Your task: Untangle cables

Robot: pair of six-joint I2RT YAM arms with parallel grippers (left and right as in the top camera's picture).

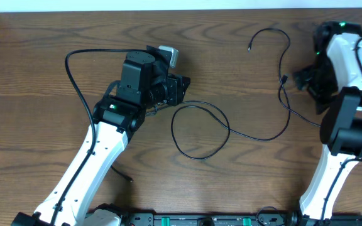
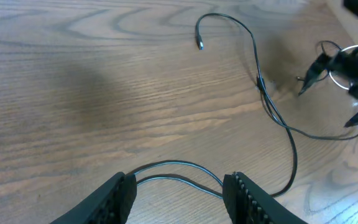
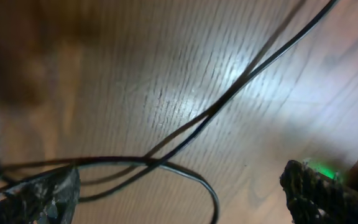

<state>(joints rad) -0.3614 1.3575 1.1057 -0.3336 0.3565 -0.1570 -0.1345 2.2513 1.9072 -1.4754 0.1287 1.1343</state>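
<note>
A thin black cable (image 1: 200, 132) lies on the wooden table. It forms a loop in the middle, runs right, then curves up to a small plug end (image 1: 249, 47). My left gripper (image 1: 182, 88) is open just left of the loop. In the left wrist view two strands of the cable (image 2: 166, 165) pass between its open jaws (image 2: 179, 190). My right gripper (image 1: 300, 78) is open beside the cable's right bend. In the right wrist view its jaws (image 3: 179, 199) straddle crossing black strands (image 3: 166, 160). A thin white cord shows by the right arm.
A thicker black wire (image 1: 71, 69) arcs from the left arm over the table's left side. A short dark cable end (image 1: 128, 179) lies near the left arm's lower part. The table's back edge (image 1: 168, 7) meets a white wall.
</note>
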